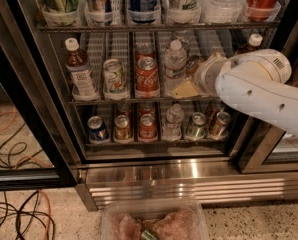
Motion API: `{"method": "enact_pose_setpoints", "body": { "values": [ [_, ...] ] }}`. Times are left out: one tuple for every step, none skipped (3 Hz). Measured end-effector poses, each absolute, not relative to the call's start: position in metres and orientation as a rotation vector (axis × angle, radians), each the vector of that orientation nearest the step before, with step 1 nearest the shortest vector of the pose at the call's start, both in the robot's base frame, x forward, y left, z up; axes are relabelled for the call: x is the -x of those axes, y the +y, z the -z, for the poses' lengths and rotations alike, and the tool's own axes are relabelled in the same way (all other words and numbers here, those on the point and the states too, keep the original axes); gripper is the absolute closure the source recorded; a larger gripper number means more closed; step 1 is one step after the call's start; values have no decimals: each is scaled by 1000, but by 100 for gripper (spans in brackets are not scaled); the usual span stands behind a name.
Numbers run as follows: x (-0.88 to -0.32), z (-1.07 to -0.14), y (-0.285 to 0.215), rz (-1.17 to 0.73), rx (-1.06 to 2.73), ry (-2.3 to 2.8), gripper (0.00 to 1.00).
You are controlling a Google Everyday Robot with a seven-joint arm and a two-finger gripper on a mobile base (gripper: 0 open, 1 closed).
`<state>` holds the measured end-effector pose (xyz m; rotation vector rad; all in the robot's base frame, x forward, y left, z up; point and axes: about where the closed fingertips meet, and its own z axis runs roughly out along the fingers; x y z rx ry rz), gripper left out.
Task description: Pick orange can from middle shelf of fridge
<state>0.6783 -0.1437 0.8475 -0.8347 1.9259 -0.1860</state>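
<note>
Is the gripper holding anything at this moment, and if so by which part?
Cannot be told. The gripper is at the right side of the middle shelf, close to the orange can, but any hold is hidden.

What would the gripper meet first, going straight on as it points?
Most likely the orange can, right at the gripper on the middle shelf; a clear water bottle stands just beyond. Depth is unclear.
</note>
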Motion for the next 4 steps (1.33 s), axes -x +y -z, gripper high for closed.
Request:
{"method": "enact_pose_setpoints", "body": {
  "values": [
    [-634,-859,-183,283,788,1969,0],
    [-569,-862,-190,331,741,2020,0],
    [-530,-858,-187,340,704,2057,0],
    [-507,-853,-183,346,683,2078,0]
  ]
}}
